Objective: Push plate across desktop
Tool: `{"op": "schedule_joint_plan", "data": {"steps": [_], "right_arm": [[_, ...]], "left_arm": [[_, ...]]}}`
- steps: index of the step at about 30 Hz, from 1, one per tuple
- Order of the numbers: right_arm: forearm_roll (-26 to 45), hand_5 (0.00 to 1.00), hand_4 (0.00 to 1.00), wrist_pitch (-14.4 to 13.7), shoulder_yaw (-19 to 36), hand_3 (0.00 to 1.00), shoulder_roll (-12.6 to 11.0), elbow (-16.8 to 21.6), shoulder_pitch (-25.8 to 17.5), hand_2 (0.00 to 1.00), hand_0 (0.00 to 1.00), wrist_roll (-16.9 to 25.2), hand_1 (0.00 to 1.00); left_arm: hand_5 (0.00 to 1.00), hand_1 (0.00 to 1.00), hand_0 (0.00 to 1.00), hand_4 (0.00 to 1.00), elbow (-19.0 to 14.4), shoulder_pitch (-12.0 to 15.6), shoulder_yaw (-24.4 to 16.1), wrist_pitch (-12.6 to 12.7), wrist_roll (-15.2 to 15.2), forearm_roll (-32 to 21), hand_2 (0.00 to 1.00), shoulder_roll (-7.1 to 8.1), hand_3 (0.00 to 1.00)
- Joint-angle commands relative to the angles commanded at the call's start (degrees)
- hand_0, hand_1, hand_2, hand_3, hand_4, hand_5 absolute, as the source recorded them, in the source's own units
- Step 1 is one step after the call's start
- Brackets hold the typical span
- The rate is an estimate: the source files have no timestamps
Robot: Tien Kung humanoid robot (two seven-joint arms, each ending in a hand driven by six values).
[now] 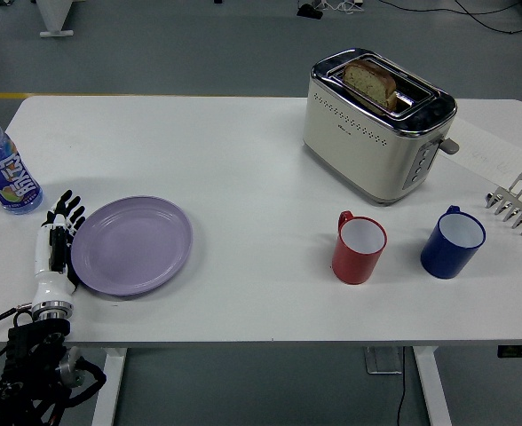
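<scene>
A lilac plate (132,245) lies flat on the white table (243,169) at the left. My left hand (59,240) lies edge-on against the plate's left rim, fingers stretched out straight and holding nothing. Its white palm and black forearm run down past the table's near edge at the lower left. The right arm does not show in the head view.
A blue-capped bottle (3,173) stands at the far left, just behind my hand. A cream toaster (376,124) with bread in it stands at the back right. A red mug (359,248), a blue mug (453,242) and a metal rack (517,204) are on the right.
</scene>
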Motion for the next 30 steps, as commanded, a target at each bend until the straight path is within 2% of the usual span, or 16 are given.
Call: {"op": "schedule_joint_plan", "data": {"steps": [13,20,30], "right_arm": [[-0.8,0.467,0.292,-0.16,0.36,0.579,0.01,0.08,-0.35,0.589,0.551,-0.35,0.452],[-0.95,0.468,0.292,0.06,0.32,0.579,-0.11,-0.05,-0.02,0.589,0.551,-0.17,0.451],[-1.17,0.469,0.292,0.15,0.39,0.579,-0.18,-0.08,0.45,0.589,0.551,-0.21,0.451]], "left_arm": [[0.998,0.87,0.865,0.501,0.44,-0.76,2.01,0.17,-0.21,-0.56,0.89,-0.15,0.881],[0.998,0.869,0.862,0.5,0.69,-2.07,2.74,0.22,-0.29,-1.11,0.89,-0.15,0.88],[0.998,0.868,0.86,0.493,0.86,-3.01,5.54,0.1,-0.13,-1.61,0.89,-0.15,0.874]]}}
